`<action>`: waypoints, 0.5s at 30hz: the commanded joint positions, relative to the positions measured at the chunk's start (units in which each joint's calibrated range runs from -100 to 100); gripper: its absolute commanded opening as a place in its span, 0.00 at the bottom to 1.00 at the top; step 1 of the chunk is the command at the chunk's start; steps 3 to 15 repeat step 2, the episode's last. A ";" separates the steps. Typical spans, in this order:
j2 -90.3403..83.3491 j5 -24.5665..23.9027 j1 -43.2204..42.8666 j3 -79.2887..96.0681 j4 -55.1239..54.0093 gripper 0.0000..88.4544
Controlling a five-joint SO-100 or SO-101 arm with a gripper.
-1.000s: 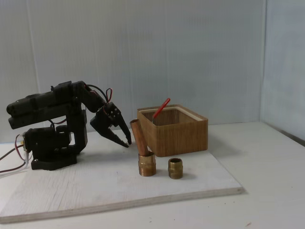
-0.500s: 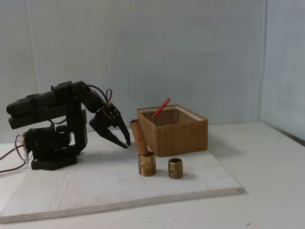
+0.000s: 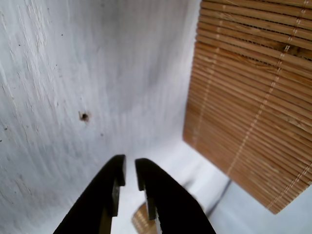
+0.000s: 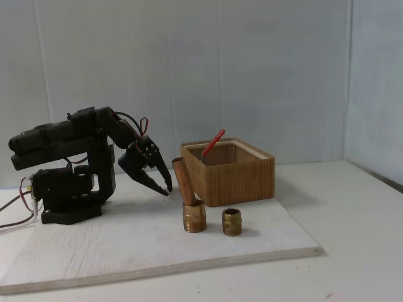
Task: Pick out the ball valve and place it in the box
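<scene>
Hand (image 3: 130,171) nearly closed, empty; fixed view shows ball valve (image 4: 213,143) handle inside box (image 4: 230,173).

black arm (image 4: 69,163), red and black cables, tapered hand (image 4: 165,185)

Dim, flat light; soft pics, faint shadows

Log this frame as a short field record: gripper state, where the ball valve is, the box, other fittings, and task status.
gripper: empty, jaws nearly closed, low over the white board, left of the box in the fixed view
ball valve: red lever pokes above the box rim; body hidden inside
box: open-topped, ribbed wood, on the board
pipe fitting: upright in front of the box
threaded nipple: upright beside it
status: valve appears placed
</scene>
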 commanded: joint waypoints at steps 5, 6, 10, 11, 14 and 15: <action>0.34 0.19 0.41 0.46 0.13 0.01; 0.34 0.19 0.41 0.46 0.13 0.01; 0.34 0.19 0.41 0.46 0.13 0.01; 0.34 0.19 0.41 0.46 0.13 0.01; 0.34 0.19 0.41 0.46 0.13 0.01; 0.34 0.19 0.41 0.46 0.13 0.01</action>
